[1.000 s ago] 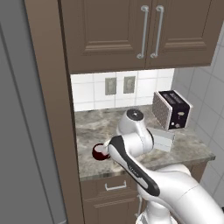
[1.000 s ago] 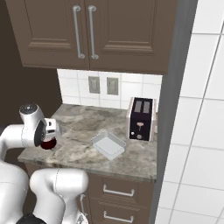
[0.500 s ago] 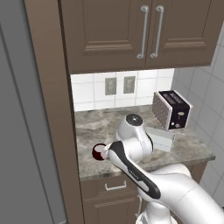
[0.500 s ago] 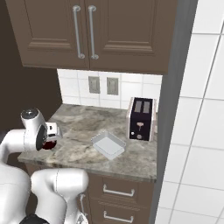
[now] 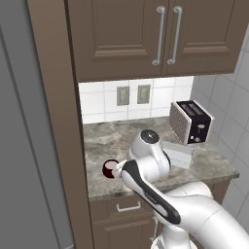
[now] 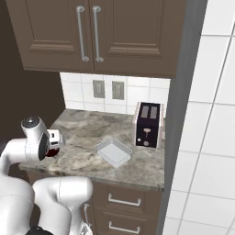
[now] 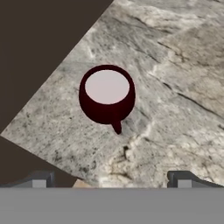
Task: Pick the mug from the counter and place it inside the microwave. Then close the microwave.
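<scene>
Mug: upright on the counter, near its front left corner, beside the dark cabinet side; white inside, nothing in it; handle turned toward the gripper.
Gripper: above the mug, fingers spread wide, holding nothing.
Tray: shallow, grey, mid-counter, nothing inside.
Toaster: right of tray, slots bare.

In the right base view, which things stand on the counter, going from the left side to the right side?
The mug, dark red and mostly behind the arm at the left edge, then the shallow grey tray near the middle, then the black toaster at the right.
</scene>
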Robot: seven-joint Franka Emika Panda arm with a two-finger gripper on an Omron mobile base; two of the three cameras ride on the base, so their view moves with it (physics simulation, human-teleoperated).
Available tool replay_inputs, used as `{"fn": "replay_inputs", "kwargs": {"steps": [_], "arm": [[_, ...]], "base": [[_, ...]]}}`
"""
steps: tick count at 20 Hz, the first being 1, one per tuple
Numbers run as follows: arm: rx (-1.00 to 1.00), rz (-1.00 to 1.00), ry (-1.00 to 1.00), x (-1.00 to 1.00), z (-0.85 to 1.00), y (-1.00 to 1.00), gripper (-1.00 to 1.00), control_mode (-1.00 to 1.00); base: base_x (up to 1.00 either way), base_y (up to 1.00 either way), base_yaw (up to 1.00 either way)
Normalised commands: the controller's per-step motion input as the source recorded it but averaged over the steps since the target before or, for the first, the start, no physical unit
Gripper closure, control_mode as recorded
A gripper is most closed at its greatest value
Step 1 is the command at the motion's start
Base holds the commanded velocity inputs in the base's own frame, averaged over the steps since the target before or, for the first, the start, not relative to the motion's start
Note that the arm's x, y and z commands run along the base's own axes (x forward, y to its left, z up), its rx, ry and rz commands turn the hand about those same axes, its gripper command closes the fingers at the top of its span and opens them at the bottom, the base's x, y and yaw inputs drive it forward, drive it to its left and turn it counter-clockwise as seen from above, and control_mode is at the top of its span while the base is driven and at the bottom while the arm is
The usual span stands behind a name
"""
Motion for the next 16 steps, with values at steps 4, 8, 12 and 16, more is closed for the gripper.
{"fn": "replay_inputs", "kwargs": {"steps": [4, 8, 12, 16], "arm": [[0.02, 0.0, -0.08, 0.05, -0.03, 0.0, -1.0, -1.0], [0.0, 0.0, -0.05, 0.11, -0.01, 0.0, -1.0, -1.0], [0.0, 0.0, -0.01, 0.16, 0.0, 0.0, -1.0, -1.0], [0.0, 0.0, 0.0, 0.15, -0.01, 0.0, -1.0, -1.0]], "base": [[0.0, 0.0, 0.0], [0.0, 0.0, 0.0], [0.0, 0.0, 0.0], [0.0, 0.0, 0.0]]}}
